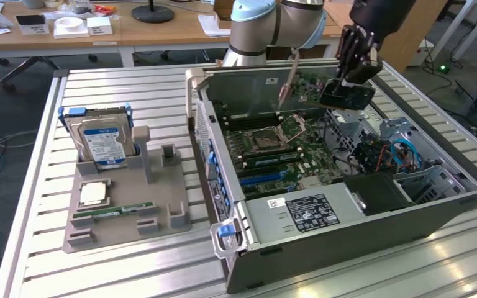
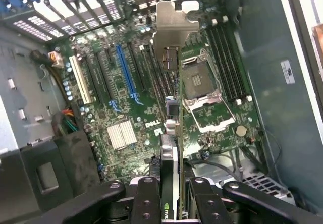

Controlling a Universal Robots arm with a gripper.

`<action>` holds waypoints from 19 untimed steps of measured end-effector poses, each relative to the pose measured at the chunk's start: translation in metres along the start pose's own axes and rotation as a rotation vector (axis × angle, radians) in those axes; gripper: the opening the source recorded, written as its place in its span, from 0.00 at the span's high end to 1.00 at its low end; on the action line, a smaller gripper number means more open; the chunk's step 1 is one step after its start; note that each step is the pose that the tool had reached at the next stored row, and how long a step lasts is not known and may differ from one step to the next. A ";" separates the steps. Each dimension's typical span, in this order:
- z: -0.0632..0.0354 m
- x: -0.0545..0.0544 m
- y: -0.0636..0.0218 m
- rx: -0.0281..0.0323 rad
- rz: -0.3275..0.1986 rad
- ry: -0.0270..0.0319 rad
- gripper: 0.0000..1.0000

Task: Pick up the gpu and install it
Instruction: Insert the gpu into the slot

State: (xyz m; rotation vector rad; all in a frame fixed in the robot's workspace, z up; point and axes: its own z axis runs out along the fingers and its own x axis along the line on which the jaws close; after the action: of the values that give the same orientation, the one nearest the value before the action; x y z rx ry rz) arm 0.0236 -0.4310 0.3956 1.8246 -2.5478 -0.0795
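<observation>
My gripper (image 1: 356, 76) hangs over the open computer case (image 1: 338, 245), shut on the gpu (image 1: 345, 96), a thin card with a dark face and a green board. In the wrist view the gpu (image 2: 179, 133) stands edge-on between the black fingers (image 2: 146, 201), and its silver bracket (image 2: 171, 24) points away from me. The card is held in the air above the motherboard (image 2: 126, 113), apart from it, over the area between the blue slot (image 2: 127, 77) and the empty processor socket (image 2: 202, 88).
On the exterior view's left, a grey parts tray (image 1: 172, 223) holds a silver hard drive (image 1: 102, 139), a processor (image 1: 95, 192) and a green RAM stick (image 1: 110, 212). Inside the case are cables (image 1: 392, 155) and a black shroud (image 1: 379, 192). The slatted metal table (image 1: 122, 273) carries everything.
</observation>
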 end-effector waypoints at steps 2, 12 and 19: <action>0.0004 0.000 0.0001 -0.0007 -0.026 0.0012 0.73; 0.0023 -0.002 0.0004 -0.0038 -0.151 0.0063 0.73; 0.0028 -0.002 0.0006 -0.0051 -0.201 0.0085 0.73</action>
State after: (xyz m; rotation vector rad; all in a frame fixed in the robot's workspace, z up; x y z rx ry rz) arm 0.0236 -0.4288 0.3929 2.0681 -2.3481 -0.0789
